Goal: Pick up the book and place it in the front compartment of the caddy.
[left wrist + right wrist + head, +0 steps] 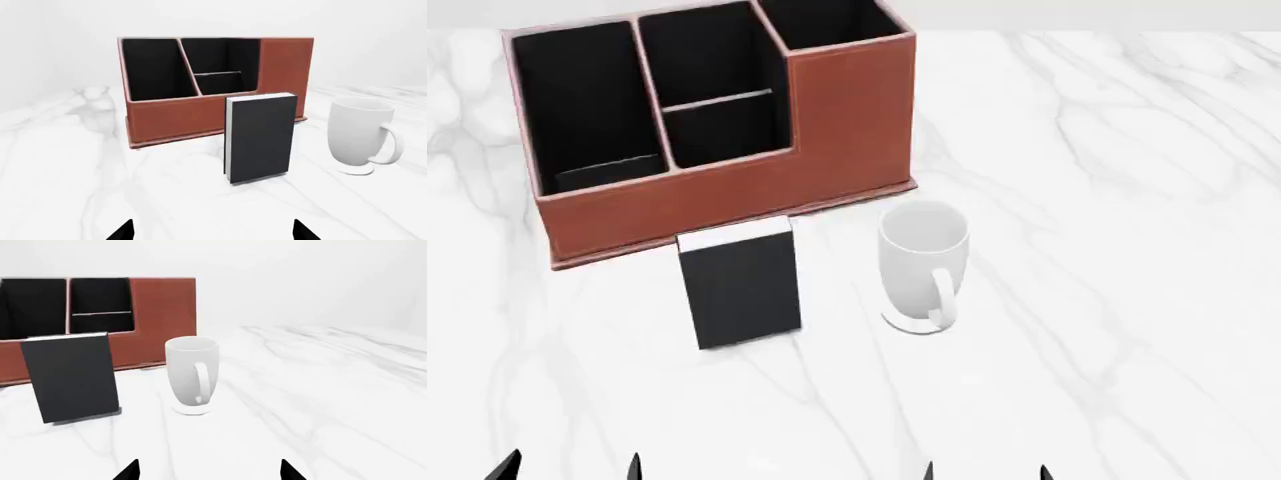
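Book (742,284) stands upright with plain black cover before the caddy (727,190); left gripper (570,468) and right gripper (985,472) both spread apart, low, touching nothing.

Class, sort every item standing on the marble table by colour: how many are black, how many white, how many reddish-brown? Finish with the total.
Black: 1, the book
White: 1, the mug
Reddish-brown: 1, the caddy
Total: 3
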Available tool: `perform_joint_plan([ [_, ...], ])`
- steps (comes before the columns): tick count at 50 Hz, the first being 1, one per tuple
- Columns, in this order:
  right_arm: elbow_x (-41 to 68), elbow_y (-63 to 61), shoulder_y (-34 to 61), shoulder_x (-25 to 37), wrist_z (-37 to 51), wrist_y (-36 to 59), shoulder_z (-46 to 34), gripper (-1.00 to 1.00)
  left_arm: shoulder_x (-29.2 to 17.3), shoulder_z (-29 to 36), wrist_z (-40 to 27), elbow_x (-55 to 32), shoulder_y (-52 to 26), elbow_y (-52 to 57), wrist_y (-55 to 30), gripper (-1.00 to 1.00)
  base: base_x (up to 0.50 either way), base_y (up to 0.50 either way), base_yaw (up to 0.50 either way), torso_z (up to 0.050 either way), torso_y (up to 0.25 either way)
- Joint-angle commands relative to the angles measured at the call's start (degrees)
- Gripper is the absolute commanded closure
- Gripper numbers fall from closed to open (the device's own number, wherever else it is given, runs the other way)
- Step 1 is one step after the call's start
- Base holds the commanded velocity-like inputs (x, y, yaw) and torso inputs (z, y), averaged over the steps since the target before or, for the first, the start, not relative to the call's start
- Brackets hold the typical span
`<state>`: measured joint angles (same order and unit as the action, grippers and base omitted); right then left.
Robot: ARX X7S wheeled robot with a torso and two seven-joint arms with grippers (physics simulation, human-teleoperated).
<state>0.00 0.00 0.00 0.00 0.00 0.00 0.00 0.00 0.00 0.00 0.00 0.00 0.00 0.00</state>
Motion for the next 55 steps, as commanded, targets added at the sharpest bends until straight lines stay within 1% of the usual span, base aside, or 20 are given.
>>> perform_joint_plan([
  [1, -1.3, 0.5, 0.3, 1.0, 1.8, 1.4, -2.0, -1.0, -1.0, 1.1, -1.3, -0.3, 0.3, 0.0, 1.1, -1.0, 0.0, 0.0, 0.0, 0.0, 0.0],
  [3, 0.4, 0.6, 0.6, 1.2, 2.7, 1.5, -1.8, -1.0, -1.6, 1.6, -2.0, -0.3, 0.5, -0.3, 2.4, -1.0, 0.0, 0.0, 0.0, 0.0, 0.0],
  [8, 0.2, -0.3, -0.1, 2.1, 4.2, 0.0, -3.4, -1.0, -2.3, 1.4, -2.1, -3.5, 0.3, -0.1, 1.5, -1.0, 0.0, 0.0, 0.0, 0.0, 0.0],
  [9, 3.5, 19.5, 1.7, 1.9, 7.1, -10.9, -11.9, -1.0, -2.3, 6.7, -9.7, 3.2, 3.1, -10.3, 7.7, -1.0, 0.0, 0.0, 0.0, 0.0, 0.0],
  [10, 6.6, 10.9, 0.2, 6.4, 7.8, -2.9, -7.8, -1.0, -4.1, 5.1, -4.7, -3.9, 0.0, -1.7, 0.7, -1.0, 0.0, 0.0, 0.0, 0.0, 0.0],
  [11, 6.8, 2.3, 0.0, 6.6, 7.9, -2.4, -7.8, -1.0, -4.2, 5.3, -4.9, -3.8, 0.0, -0.5, 0.1, -1.0, 0.0, 0.0, 0.0, 0.0, 0.0],
  [12, 7.0, 0.8, 0.1, 6.7, 7.6, -2.6, -8.0, -1.0, -4.3, 5.4, -4.8, -4.0, -0.6, -1.2, -0.6, -1.0, 0.0, 0.0, 0.0, 0.0, 0.0],
  [15, 7.2, 1.0, 0.1, 6.8, 7.6, -2.8, -8.1, -1.0, -4.5, 5.8, -4.8, -4.4, -0.9, -1.7, -1.3, -1.0, 0.0, 0.0, 0.0, 0.0, 0.0],
  [16, 7.1, 1.3, 0.2, 6.9, 7.5, -3.0, -8.3, -1.0, -4.6, 6.2, -5.4, -3.5, -1.3, -1.8, -3.2, -1.0, 0.0, 0.0, 0.0, 0.0, 0.0],
  [21, 7.2, 1.2, 0.1, 7.2, 7.7, -3.5, -8.7, -1.0, -4.8, 5.9, -5.5, -5.1, -1.4, -1.5, -3.2, -1.0, 0.0, 0.0, 0.0, 0.0, 0.0],
  [23, 7.2, 1.1, 0.0, 7.3, 7.8, -3.6, -8.9, -1.0, -4.8, 5.1, -4.4, -7.5, -1.1, -1.0, -2.8, -1.0, 0.0, 0.0, 0.0, 0.0, 0.0],
  [25, 7.4, 0.2, -0.1, 7.5, 8.0, -3.0, -8.8, -1.0, -5.1, 5.1, -5.5, -6.9, -0.9, 0.3, -3.7, -1.0, 0.0, 0.0, 0.0, 0.0, 0.0],
  [26, 7.9, -0.2, 0.0, 7.5, 8.2, -2.5, -8.5, -1.0, -5.1, 5.1, -7.0, -5.8, -0.9, 1.2, -4.6, -1.0, 0.0, 0.0, 0.0, 0.0, 0.0],
  [28, 8.4, -2.5, 0.1, 7.4, 10.0, -1.5, -7.1, -1.0, -5.9, 5.2, -7.0, -6.3, -1.0, 5.1, -8.7, -1.0, 0.0, 0.0, 0.0, 0.0, 0.0],
  [30, 8.3, -5.7, 0.0, 8.0, 11.1, -1.4, -6.1, -1.0, -6.9, 5.1, -7.7, -5.6, -0.7, 9.7, -9.4, -1.0, 0.08, 0.0, 0.0, 0.0, 0.0],
  [32, 9.2, -7.3, -0.1, 8.4, 11.2, 0.3, -5.9, -1.0, -7.2, 5.0, -8.2, -5.3, -0.6, 11.3, -9.9, -1.0, 0.19, 0.0, 0.0, 0.0, 0.0],
  [33, 10.3, -10.8, -0.1, 8.9, 11.9, 2.4, -4.8, -1.0, -7.8, 4.8, -8.3, -5.5, -0.6, 14.9, -11.9, -1.0, 0.24, 0.0, 0.0, 0.0, 0.0],
  [38, 12.7, -20.5, -0.9, 10.8, 13.5, 6.4, -1.9, -1.0, -9.3, 3.7, -8.2, -8.0, -0.7, 24.9, -18.2, -1.0, 0.44, 0.0, 0.0, 0.0, 0.0],
  [43, 13.5, -24.5, -0.8, 11.7, 15.0, 7.7, 0.0, -1.0, -10.2, 3.1, -8.1, -10.0, -0.8, 29.7, -22.3, -1.0, 0.5, 0.0, 0.0, 0.0, 0.0],
  [55, 17.0, -29.6, -1.5, 13.2, 15.9, 9.0, 3.3, -1.0, -12.0, 3.1, -9.4, -10.0, -0.4, 34.9, -24.1, -1.0, 0.5, 0.0, 0.0, 0.0, 0.0],
])
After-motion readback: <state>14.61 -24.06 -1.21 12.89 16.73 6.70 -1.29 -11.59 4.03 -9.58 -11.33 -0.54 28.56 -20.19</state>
